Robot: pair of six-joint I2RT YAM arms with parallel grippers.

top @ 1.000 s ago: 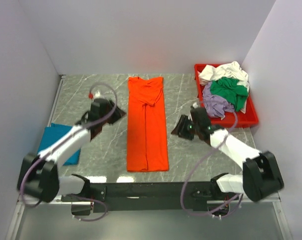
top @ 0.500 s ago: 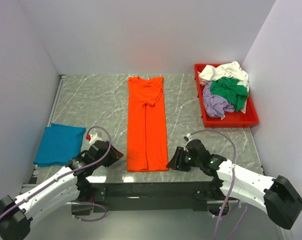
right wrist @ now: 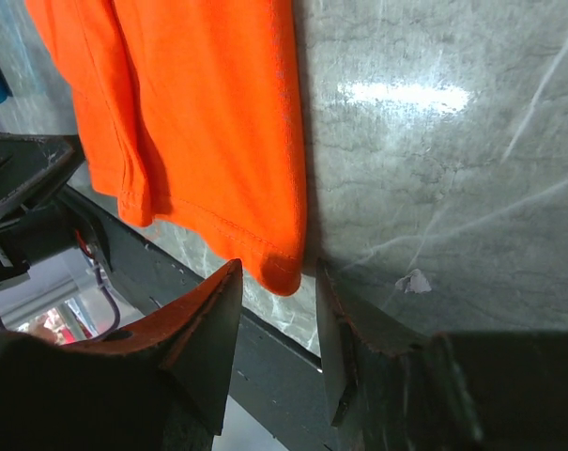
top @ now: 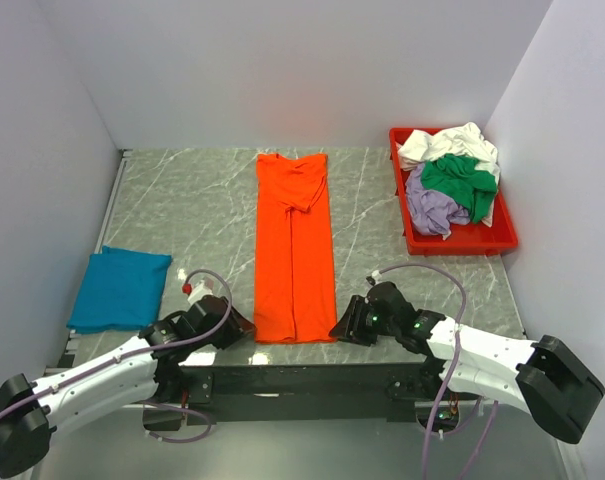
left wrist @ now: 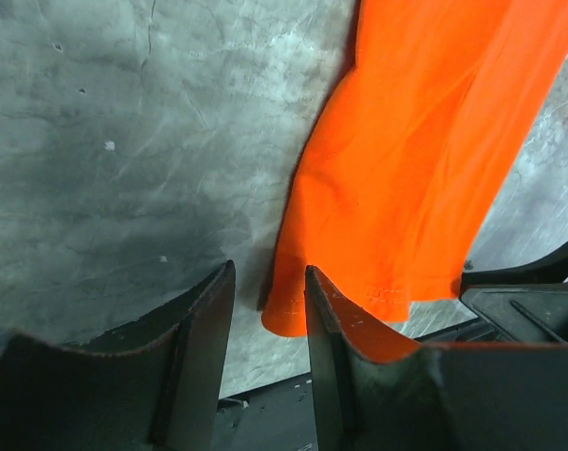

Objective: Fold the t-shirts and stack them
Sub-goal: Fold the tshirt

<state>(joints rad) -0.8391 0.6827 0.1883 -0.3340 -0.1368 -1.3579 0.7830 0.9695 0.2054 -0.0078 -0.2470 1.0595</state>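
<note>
A bright orange t-shirt (top: 294, 250) lies folded into a long strip down the middle of the table, its hem at the near edge. My left gripper (top: 244, 325) is low at the hem's near-left corner. In the left wrist view that corner (left wrist: 288, 319) sits between the open jaws of the left gripper (left wrist: 269, 282), unclamped. My right gripper (top: 339, 328) is at the near-right corner. That corner (right wrist: 284, 268) lies inside the gap of the open right gripper (right wrist: 279, 272). A teal-blue t-shirt (top: 120, 290) rests folded at the left.
A red tray (top: 462, 243) at the back right holds crumpled white (top: 447, 142), green (top: 462, 180) and lavender (top: 430, 210) shirts. The black base rail (top: 302, 380) runs just below the hem. White walls close in on the left, back and right.
Both arms have swung from mid-table down to the near edge and now straddle the orange shirt's hem corners. The right jaws have narrowed somewhat.
</note>
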